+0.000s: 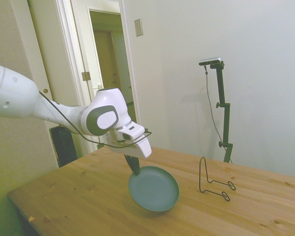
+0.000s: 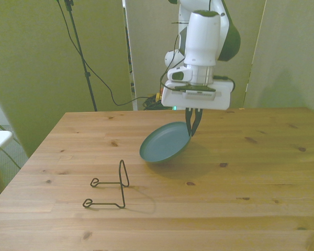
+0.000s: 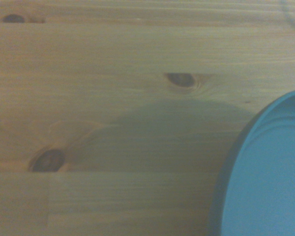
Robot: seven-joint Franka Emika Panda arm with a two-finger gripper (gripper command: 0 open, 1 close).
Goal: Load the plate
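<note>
The teal-green plate hangs tilted just above the wooden table, held by its rim. My gripper is shut on that rim at the plate's upper edge, its dark fingers pinching it. In the wrist view the plate fills one corner over blurred wood, with its shadow beside it. The thin black wire stand sits on the table apart from the plate, toward the front view's left.
A doorway and a wall stand behind the table in the side view. Black cables hang behind the table's far edge in the front view. Bare wood surrounds the stand.
</note>
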